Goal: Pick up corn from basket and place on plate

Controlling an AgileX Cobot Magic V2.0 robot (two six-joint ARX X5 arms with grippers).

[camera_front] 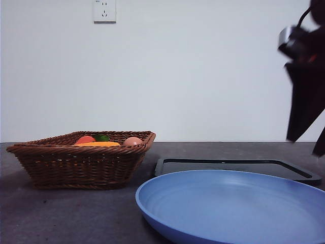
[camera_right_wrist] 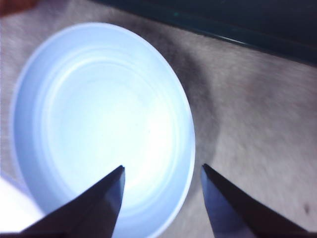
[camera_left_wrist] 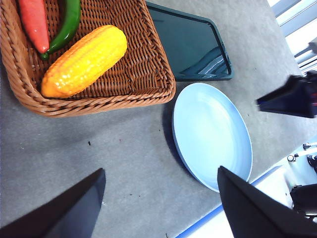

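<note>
Robot lab tabletop
A bare white wall (camera_front: 203,76) with a socket (camera_front: 104,10) is backing a grey table (camera_front: 76,213).

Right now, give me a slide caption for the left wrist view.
Corn lies in the wicker basket beside the empty blue plate; left gripper open above the table.

Front view low, level across worktop (camera_front: 76,218), wrist views looking down from above, all sharing the plate (camera_front: 228,203)

You have no readable text, label, brand or number here. The wall socket (camera_front: 104,10) carries a tiny dark mark at its top corner, too small for you to read.
</note>
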